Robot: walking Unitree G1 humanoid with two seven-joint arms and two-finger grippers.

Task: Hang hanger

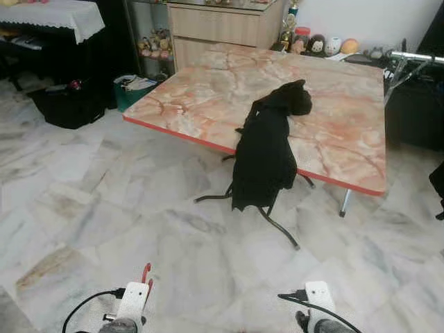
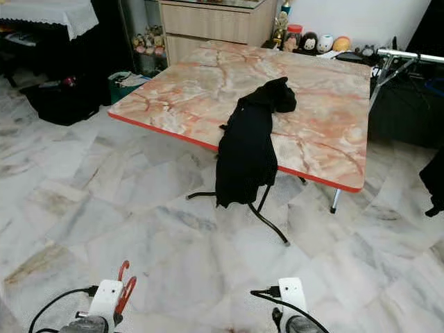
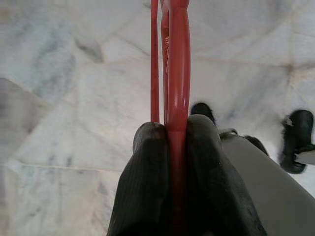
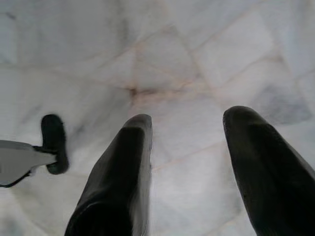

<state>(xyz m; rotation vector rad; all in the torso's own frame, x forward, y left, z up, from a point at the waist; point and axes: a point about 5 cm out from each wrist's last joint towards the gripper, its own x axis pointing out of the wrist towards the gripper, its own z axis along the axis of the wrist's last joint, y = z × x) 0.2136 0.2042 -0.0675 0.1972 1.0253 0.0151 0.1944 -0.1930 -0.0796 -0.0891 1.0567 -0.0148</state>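
both arms hang low over the floor (image 1: 104, 208); left gripper (image 3: 172, 130) pinches the red hanger (image 3: 177, 64) tight between its fingers, right gripper (image 4: 187, 123) gapes empty.

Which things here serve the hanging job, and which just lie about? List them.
For the job: red hanger, clamped in the left tool; black garment draped over the table edge; right tool, open.

Lying about: black bag, toys, cabinet.

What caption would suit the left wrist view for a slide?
Left gripper, its jaws shut on a red hanger, above the pale marble floor.
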